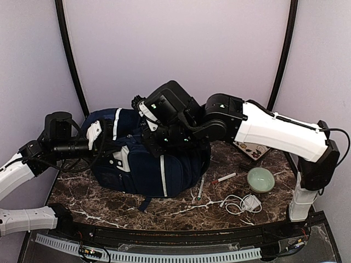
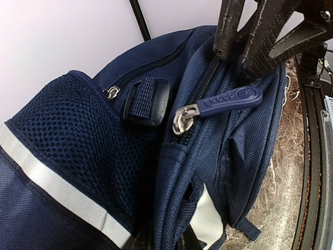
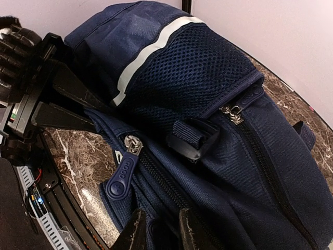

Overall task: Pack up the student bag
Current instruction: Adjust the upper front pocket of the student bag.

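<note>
- Pressed together, the fingers of the left gripper (image 2: 240, 62), clamped on a ridge of navy fabric at the rim of the student bag (image 1: 148, 167), right beside the zip track.
- Just under that grip: a blue rubber zip pull (image 2: 231, 98) on a metal slider, sticking out sideways from the zip track.
- Close below the pull, at the right gripper (image 3: 160, 213): fingers a narrow gap apart, tips against the navy cloth. Cannot tell whether pinching the fabric or only touching it.
- Farther along the bag's side: a black strap buckle (image 2: 148, 101) on a short webbing loop, a second metal slider (image 2: 112, 92) next to it, then a mesh pocket (image 2: 78, 140) edged by a pale stripe (image 3: 151, 49).
- Lying on its side, the student bag, on the left-centre of a dark marbled table (image 1: 109, 205) — left gripper at its left end, right arm stretched in from the right, wrist over the top of the bag.
- Out to the right on the table, well apart from both grippers: a white pen with a red tip (image 1: 224, 178), a pale green bowl (image 1: 260, 179) and, nearer the front edge, a coiled white cable with its plug (image 1: 241, 204).
</note>
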Controlling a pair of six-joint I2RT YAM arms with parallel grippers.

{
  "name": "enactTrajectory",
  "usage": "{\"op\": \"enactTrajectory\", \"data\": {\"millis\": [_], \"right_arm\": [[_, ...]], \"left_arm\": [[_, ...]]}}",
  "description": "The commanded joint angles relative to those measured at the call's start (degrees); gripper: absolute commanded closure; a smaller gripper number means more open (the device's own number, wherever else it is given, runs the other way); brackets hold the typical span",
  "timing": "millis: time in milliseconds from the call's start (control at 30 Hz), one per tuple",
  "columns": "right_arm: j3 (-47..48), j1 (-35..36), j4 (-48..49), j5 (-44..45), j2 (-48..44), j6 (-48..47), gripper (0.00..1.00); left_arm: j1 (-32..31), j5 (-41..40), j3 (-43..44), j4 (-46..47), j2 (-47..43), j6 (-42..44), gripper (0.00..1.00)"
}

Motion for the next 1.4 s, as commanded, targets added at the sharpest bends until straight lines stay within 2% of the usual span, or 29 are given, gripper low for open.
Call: {"op": "enactTrajectory", "data": {"millis": [0,267,367,567,800,1100,1233,1367], "right_arm": [[1.7,0.8,0.4,-5.7,0.6,-1.4,0.78],[-1.4,2.2,5.3,-5.0,-3.9,-2.9,0.79],[-2.8,2.8,6.9,-7.3,-4.4,-3.7,0.79],[-4.4,0.7,3.3,-4.1,-3.5,1.0,0.82],[-5.4,-1.5,1.2,-3.5,-3.1,3.2,0.81],[-4.3,-1.7,-0.7,-10.1,-1.0,0.5,0.77],[-2.7,-1.8,-3.0,-9.7,0.7,-0.1,0.74],[-3.2,-2.4,-1.6,-10.8,0.5,-0.2,0.86]], "left_arm": [[-0.8,6.5,-0.7,7.5,-1.1,-3.6,1.00],[-0.8,6.7,-1.7,8.4,-0.8,-3.6,1.00],[-0.8,7.1,-1.8,8.5,-1.0,-3.4,1.00],[-0.8,8.2,-2.4,8.8,-1.6,-3.1,1.00],[-0.8,8.5,-2.9,8.8,-2.3,-2.7,1.00],[-0.8,8.4,-3.4,9.1,-2.5,-2.3,1.00],[-0.8,8.5,-3.2,8.9,-2.3,-2.4,1.00],[-0.8,8.7,-3.2,8.8,-2.3,-2.2,1.00]]}}
